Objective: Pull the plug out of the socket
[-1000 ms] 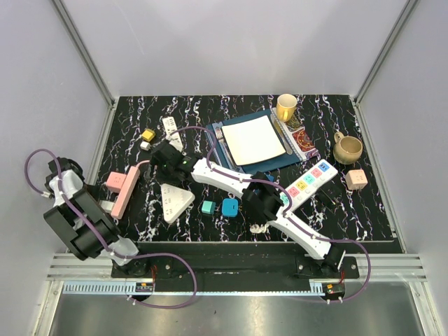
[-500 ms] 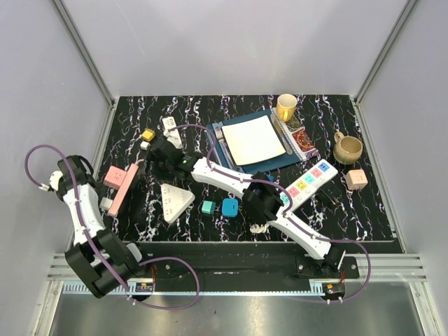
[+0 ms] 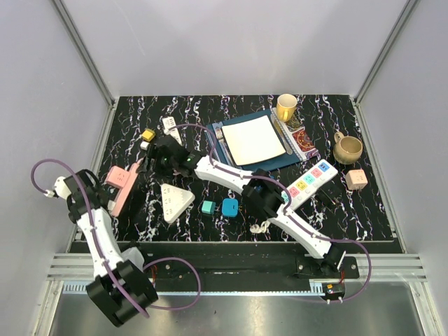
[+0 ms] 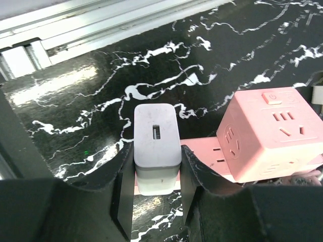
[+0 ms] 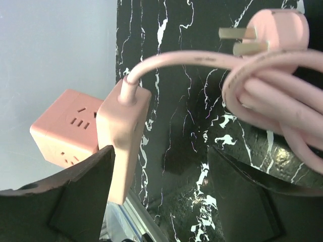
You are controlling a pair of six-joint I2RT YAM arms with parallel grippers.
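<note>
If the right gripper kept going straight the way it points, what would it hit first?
Probably bare table between the pink strip and the coiled cable; the strip lies close beside one of the fingers. Depth is unclear.

mugs (image 3: 347,148) 2 | plate (image 3: 253,140) 1 | white plug (image 4: 157,146) 1 | arms (image 3: 294,224) 2

No words or numbers can be read anywhere. In the left wrist view, the pink cube socket (image 4: 275,133) has a small button (image 4: 271,96) on its top, and a faint round mark on it looks like a power sign. On the right of the table, the long white power strip (image 3: 313,180) has coloured squares with tiny marks, too small to read. The red card (image 3: 304,140) far right shows only a pattern.
</note>
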